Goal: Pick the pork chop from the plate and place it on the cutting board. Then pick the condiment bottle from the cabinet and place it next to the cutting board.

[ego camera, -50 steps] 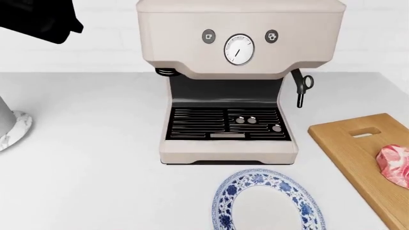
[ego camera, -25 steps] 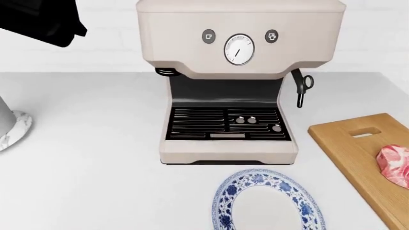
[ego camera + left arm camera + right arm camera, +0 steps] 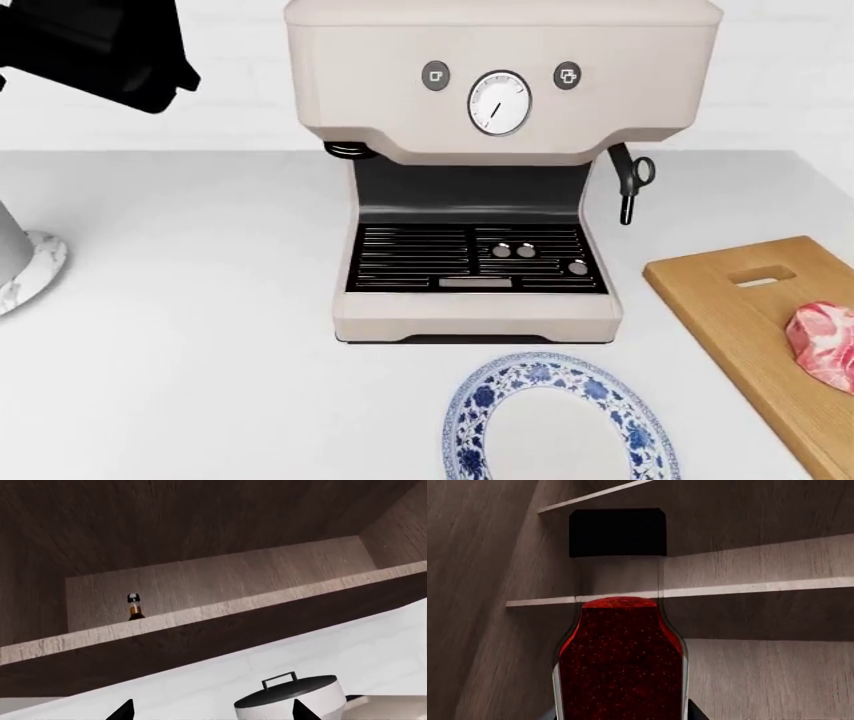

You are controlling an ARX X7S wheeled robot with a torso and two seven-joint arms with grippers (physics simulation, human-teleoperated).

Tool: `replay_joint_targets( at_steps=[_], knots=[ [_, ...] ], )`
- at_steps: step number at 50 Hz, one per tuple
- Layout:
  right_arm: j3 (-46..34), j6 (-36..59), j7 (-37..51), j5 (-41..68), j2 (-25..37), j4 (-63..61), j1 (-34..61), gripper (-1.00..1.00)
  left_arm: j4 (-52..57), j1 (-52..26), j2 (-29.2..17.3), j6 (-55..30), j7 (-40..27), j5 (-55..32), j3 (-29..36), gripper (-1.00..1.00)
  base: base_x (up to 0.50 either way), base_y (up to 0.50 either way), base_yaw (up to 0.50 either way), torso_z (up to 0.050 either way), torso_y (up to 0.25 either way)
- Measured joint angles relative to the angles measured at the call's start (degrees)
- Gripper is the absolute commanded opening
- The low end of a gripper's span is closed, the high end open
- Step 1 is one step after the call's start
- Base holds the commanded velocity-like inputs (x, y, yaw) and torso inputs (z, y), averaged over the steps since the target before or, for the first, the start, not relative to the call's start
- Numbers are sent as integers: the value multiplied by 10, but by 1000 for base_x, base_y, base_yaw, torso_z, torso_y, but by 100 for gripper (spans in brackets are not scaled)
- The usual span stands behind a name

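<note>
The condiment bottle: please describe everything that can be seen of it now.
The condiment bottle fills the right wrist view: a clear body of speckled red sauce, an empty clear neck, a square-looking black cap. It stands upright inside the wooden cabinet, with shelves behind it. Its base is out of frame, but the right gripper holds it. In the left wrist view it cannot be seen.
</note>
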Motion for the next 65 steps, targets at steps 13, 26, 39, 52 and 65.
replay_joint_targets(
  at_steps=[13, 26, 39, 52, 65],
  knots=[
    [3, -57, 97, 158, 52, -109, -66, -100, 1, 9, -2, 5, 0, -3, -2, 100, 0, 0, 0, 0, 0],
    [39, -136, 168, 275, 101, -248, -160, -100, 3, 27, -5, 15, 4, 4, -3, 100, 0, 0, 0, 0, 0],
    [91, -195, 219, 337, 137, -375, -268, -100, 3, 45, -9, 24, 8, 10, -7, 100, 0, 0, 0, 0, 0],
    [162, -218, 244, 365, 142, -481, -399, -100, 27, 95, -16, 42, 6, 3, -35, 100, 0, 0, 0, 0, 0],
    [249, -198, 247, 373, 133, -537, -518, -100, 58, 249, 0, 106, 32, 24, -111, 100, 0, 0, 0, 0, 0]
  ],
)
